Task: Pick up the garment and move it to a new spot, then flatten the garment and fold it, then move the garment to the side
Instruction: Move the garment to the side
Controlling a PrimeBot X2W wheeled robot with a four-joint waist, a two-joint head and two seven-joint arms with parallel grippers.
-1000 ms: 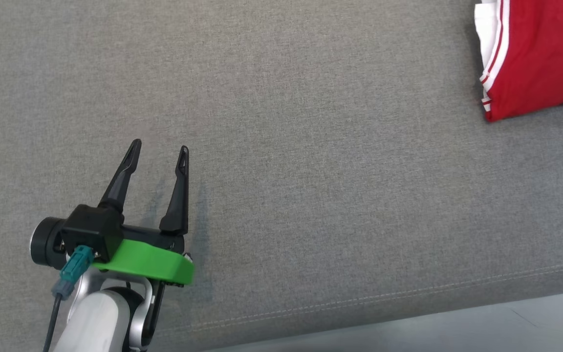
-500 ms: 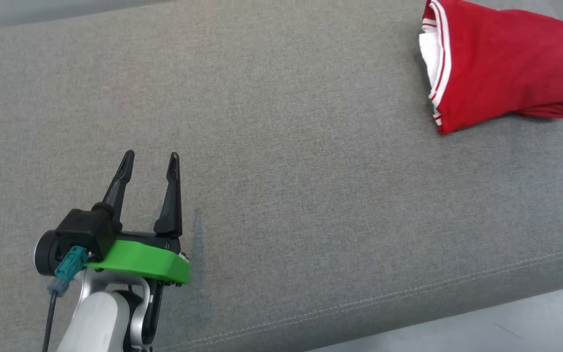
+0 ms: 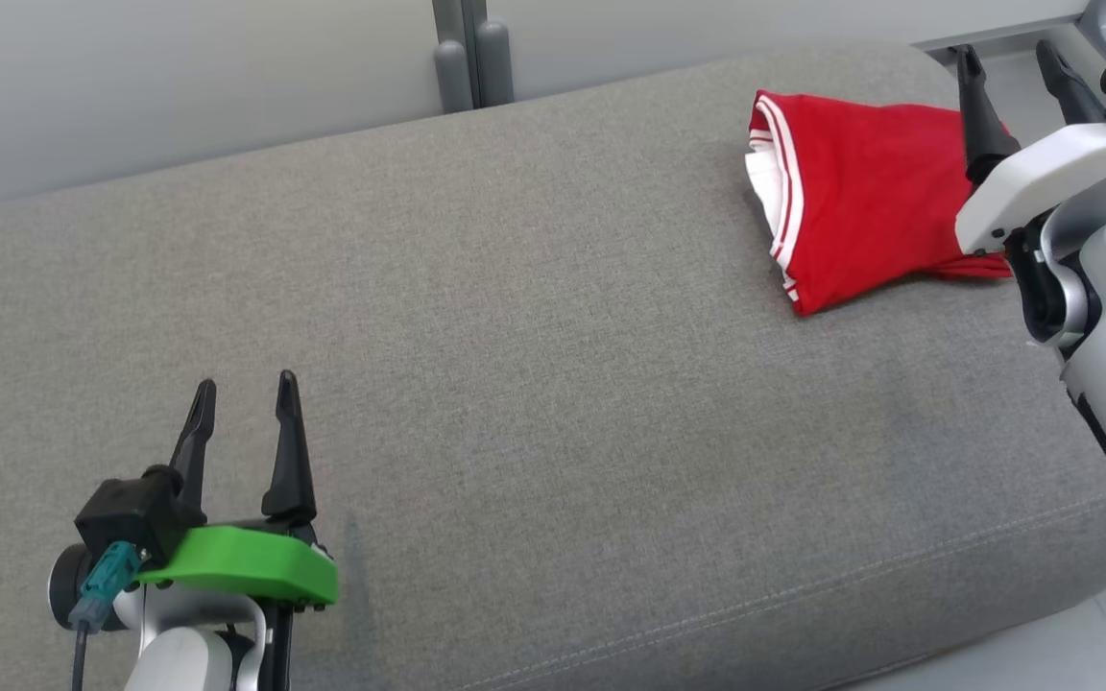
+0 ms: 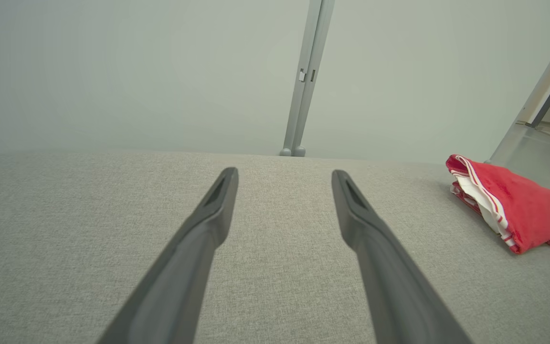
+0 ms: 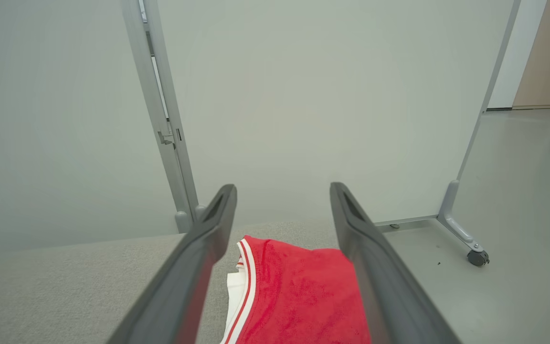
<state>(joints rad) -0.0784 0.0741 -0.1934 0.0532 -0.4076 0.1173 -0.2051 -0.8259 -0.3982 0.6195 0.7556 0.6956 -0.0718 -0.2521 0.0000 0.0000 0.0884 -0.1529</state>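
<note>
Grey woven upholstery covers the long cushion under both arms, and a pale partition panel stands behind it. At the cushion's far right end the right gripper has its two dark fingers spread wide with nothing clasped between them. In the right wrist view the red garment lies below and between those fingers, just ahead of the wrist. From the head view the finger nearer the cushion's middle crosses over the garment's right end, and I cannot tell whether it touches the cloth. The garment is a folded bundle resting on the cushion, its white-striped trim and white lining turned toward the left arm. Beyond the right gripper's fingertips are the partition's grey post, a foot with a caster, and pale floor. The left gripper is near the cushion's front edge, its fingers likewise parted and empty over bare fabric. The garment is well apart from it, ahead and to its right.
</note>
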